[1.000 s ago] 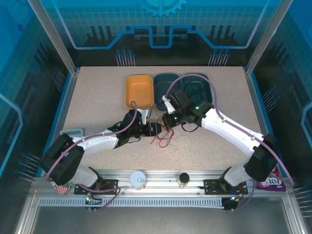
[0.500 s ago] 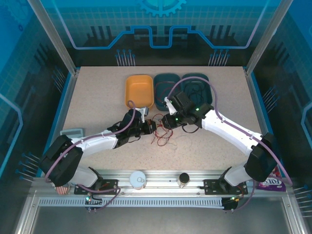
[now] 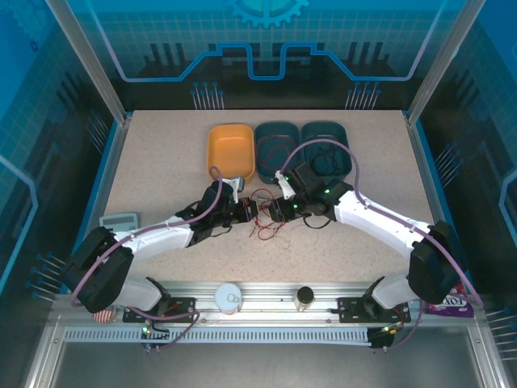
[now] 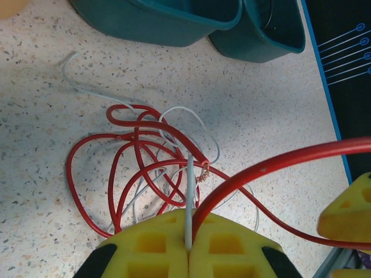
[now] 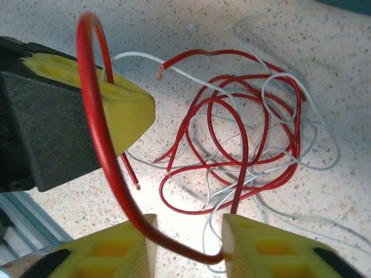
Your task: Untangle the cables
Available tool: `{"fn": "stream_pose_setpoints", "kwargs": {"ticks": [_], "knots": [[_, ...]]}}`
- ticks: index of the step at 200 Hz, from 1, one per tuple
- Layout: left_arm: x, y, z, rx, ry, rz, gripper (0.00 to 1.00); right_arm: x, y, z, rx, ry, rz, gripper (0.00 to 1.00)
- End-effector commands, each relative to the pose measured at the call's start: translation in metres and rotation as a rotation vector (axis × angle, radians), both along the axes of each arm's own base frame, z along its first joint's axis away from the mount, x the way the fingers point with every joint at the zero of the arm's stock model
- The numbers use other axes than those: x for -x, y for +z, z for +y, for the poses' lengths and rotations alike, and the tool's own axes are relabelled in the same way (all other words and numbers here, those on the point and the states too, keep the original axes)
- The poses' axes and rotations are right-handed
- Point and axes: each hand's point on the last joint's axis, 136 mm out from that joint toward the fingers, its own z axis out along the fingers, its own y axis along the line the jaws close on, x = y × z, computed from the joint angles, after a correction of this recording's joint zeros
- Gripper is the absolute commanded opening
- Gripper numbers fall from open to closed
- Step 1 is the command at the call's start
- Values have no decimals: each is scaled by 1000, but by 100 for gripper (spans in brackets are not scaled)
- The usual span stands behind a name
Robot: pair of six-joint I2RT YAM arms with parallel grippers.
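Speckled surface (image 3: 161, 162), blue-walled enclosure; arms converge mid-frame, left end effector (image 4: 189, 231) clamped on cables (image 4: 261, 169), right end effector (image 5: 188, 229) apart.

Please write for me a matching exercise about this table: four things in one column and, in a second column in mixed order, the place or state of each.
Things:
1. left claw
2. right claw
3. orange bin
4. grey device

Places or states:
A. near the left edge of the table
B. shut on the white cable and the red cable
C. far side, left of the two teal bins
D. fingers apart, red cable crossing the gap

Pairs: 1-B, 2-D, 3-C, 4-A
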Motion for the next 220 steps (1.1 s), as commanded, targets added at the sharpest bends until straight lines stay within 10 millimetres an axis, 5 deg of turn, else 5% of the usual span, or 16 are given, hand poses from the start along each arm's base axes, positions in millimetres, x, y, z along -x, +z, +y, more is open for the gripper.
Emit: {"fn": "stream_pose_setpoints", "kwargs": {"ticks": [1,10,58,117,161,220], "knots": [[0,9,4,-4,11,-24,0,-13,19,-2,-38,-27,-91,8],[0,7,6,-10,16,-22,0,-16,30,-2,-51,-25,-118,0],[0,-8,22,-43,77,7,21,-19,102,-15,-50,-49,-283,0],[-2,-26,26,-53,105,61,18,-6,172,-18,-75,7,-374,0],[0,-28,27,-45,106,69,22,-16,206,-32,8,-23,-445,0],[8,-17,30,-17,96,43,47,-61,230,-39,67,-93,-493,0]]}}
